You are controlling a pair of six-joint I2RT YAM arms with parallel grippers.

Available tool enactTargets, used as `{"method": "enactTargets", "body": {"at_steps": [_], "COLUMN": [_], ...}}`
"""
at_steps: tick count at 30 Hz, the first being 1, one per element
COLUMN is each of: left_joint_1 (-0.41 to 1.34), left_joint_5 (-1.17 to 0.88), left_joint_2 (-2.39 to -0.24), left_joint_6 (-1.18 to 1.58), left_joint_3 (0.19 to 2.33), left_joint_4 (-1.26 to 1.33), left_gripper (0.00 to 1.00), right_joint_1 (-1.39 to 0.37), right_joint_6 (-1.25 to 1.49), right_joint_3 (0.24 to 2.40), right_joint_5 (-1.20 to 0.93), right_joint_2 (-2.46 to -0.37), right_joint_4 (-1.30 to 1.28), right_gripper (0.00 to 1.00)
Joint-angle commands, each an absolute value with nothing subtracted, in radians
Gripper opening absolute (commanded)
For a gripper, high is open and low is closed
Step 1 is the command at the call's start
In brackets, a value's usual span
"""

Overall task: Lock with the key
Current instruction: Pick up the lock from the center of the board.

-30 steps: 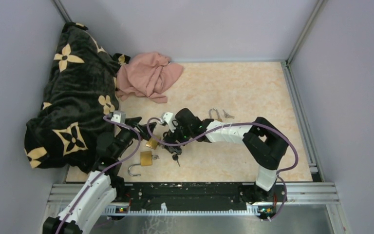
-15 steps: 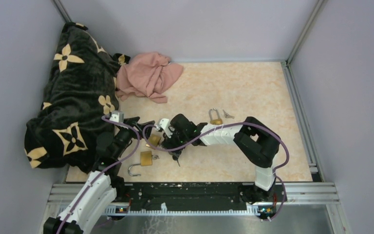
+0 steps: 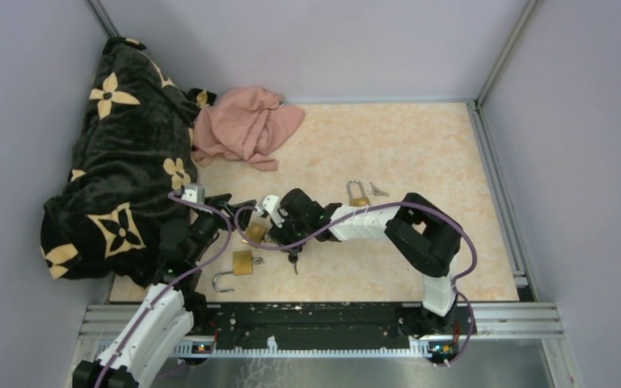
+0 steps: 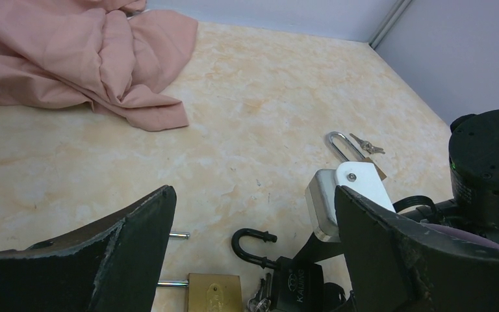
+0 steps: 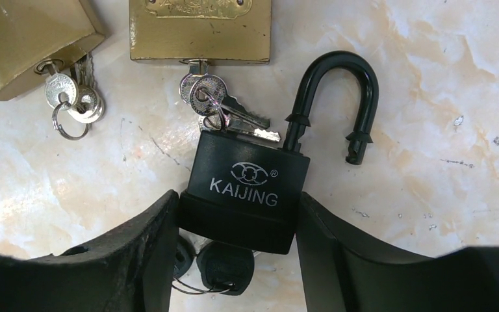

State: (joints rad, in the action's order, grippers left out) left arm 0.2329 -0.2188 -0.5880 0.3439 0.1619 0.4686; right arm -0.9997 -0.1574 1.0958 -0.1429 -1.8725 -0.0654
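Observation:
A black padlock marked KAIJING lies on the beige tabletop with its shackle swung open. Its black-headed key hangs from the bottom of the body. My right gripper is shut on the padlock's lower body, with a finger pressing each side. In the top view that gripper sits low over the table, left of centre. My left gripper stands wide open well above the table, holding nothing. The black padlock and a brass padlock lie below and between its fingers.
Two brass padlocks with key bunches lie right beside the black one. A third brass padlock and loose keys lie farther right. A pink cloth and a dark flowered blanket fill the back left.
The right gripper shifted a little left and its jaws closed from wide open onto the black padlock's body. The left gripper has barely moved.

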Motion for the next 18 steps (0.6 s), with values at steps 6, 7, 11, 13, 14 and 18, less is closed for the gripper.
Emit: {"method": "enactTargets", "body": {"at_steps": [6,7,11,13,14,18], "left_joint_1": [0.221,0.221,0.219,0.219,0.219,0.22], "left_joint_5": [-0.198,-0.205,-0.267,-0.348,-0.428,-0.912], "left_joint_2": [-0.575,-0.575,-0.576,-0.583,-0.59,-0.627], "left_joint_6": [0.316,0.297,0.193,0.101,0.038,-0.386], "left_joint_3": [0.169,0.178,0.222,0.25,0.266,0.394], "left_joint_4": [0.464,0.455,0.419,0.394,0.377,0.096], "left_gripper": [0.95,0.95,0.95,0.94,0.92,0.81], "right_joint_1": [-0.945,-0.931,-0.881,-0.866,-0.862,-0.86], "right_joint_6": [-0.15,-0.142,-0.136,-0.151,-0.165,-0.244], "right_joint_3": [0.99,0.965,0.872,0.845,0.832,0.778], "right_joint_5": [-0.216,-0.24,-0.309,-0.327,-0.334,-0.353], "right_joint_2": [-1.709,-1.684,-1.592,-1.555,-1.534,-1.439], "right_joint_4": [0.069,0.1,0.195,0.206,0.209,0.221], "right_gripper": [0.0,0.0,0.0,0.0,0.0,0.0]}}
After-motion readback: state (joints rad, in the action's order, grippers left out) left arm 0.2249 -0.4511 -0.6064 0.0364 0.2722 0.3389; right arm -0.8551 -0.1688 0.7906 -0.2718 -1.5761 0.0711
